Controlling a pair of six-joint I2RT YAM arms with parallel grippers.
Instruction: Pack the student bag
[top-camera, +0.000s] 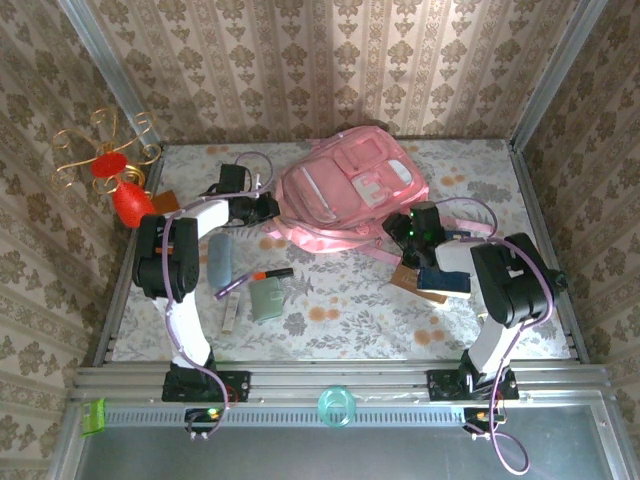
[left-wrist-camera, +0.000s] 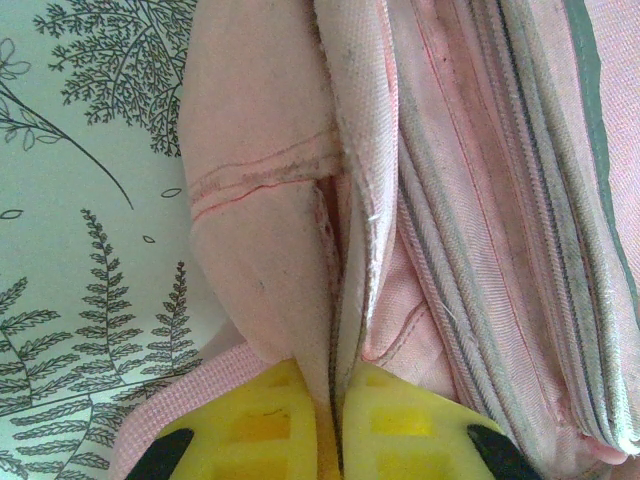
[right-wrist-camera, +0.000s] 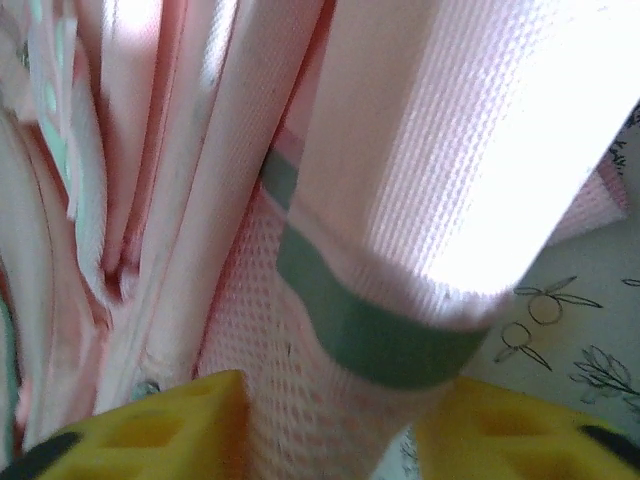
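Left hand (left-wrist-camera: 335, 425) was clamped on the student bag (top-camera: 345, 185); right hand (right-wrist-camera: 330, 425) straddled its side, grip indeterminate. Marker (top-camera: 270, 273) and wallet (top-camera: 266, 298) beside the bag lay unpacked

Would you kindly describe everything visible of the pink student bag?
The student bag is soft pink fabric with pale front patches, zip pockets, grey-green trim and a mesh panel. It lies front up at the table's far middle. The left end effector pinches a fold at its left edge; the right end effector straddles its mesh side.
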